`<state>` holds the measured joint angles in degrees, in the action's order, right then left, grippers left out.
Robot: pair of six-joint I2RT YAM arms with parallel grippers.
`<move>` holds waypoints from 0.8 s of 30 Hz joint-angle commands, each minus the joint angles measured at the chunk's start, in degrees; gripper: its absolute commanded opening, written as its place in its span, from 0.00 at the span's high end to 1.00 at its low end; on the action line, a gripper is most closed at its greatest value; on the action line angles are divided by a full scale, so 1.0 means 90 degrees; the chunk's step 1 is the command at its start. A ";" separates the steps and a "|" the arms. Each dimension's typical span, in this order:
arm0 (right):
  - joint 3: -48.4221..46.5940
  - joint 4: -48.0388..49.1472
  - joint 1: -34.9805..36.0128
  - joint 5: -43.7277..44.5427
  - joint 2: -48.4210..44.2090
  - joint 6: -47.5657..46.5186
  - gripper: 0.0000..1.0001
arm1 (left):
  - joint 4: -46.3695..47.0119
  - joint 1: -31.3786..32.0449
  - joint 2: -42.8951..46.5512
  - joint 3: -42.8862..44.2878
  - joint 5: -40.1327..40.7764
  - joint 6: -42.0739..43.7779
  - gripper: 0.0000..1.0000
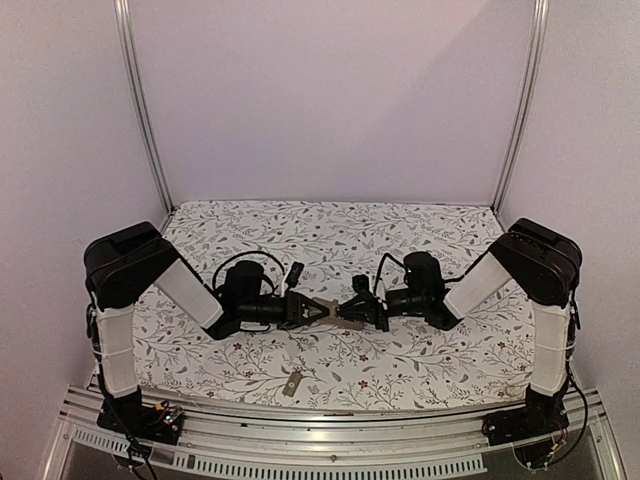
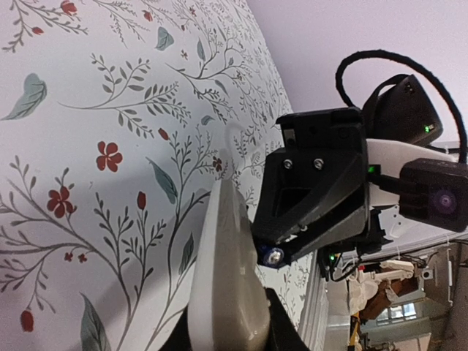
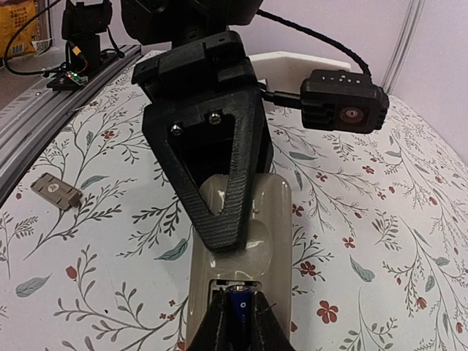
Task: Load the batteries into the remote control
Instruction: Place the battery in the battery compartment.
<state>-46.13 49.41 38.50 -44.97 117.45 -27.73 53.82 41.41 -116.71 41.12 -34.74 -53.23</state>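
The remote control (image 1: 337, 314) hangs above the table's middle, grey-tan underside (image 3: 252, 219) up, with my left gripper (image 1: 308, 311) shut on its one end. The left wrist view has it edge-on (image 2: 228, 278) between the dark fingers (image 2: 281, 330). Its battery compartment (image 3: 219, 281) at the near end is uncovered. My right gripper (image 3: 240, 314) is shut on a dark blue battery (image 3: 240, 301), whose metallic tip sits at the compartment's inner wall. From the left wrist, that battery's end (image 2: 273, 255) shows beside the remote under the right gripper's black body (image 2: 314, 190).
The small grey-tan cover piece (image 1: 292, 383) lies flat on the floral tablecloth near the front edge, also seen left of the remote as the cover piece (image 3: 57, 191). An aluminium rail (image 1: 330, 415) runs along the near edge. Both arms meet at the centre.
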 commanded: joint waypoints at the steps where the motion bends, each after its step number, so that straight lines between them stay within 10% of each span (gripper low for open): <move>1: 0.0140 -0.0128 -0.0042 0.0278 0.0123 0.0175 0.87 | -0.0932 -0.0045 -0.0304 -0.0068 0.0029 0.0182 1.00; 24: 0.0233 -0.0209 0.0048 0.0583 -0.0665 0.0424 0.82 | -0.0829 -0.0045 -0.0314 -0.0111 0.0013 0.0172 1.00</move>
<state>-44.84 48.21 38.68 -41.85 114.54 -24.80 54.04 41.28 -116.92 41.32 -35.33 -53.19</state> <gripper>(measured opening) 0.182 0.183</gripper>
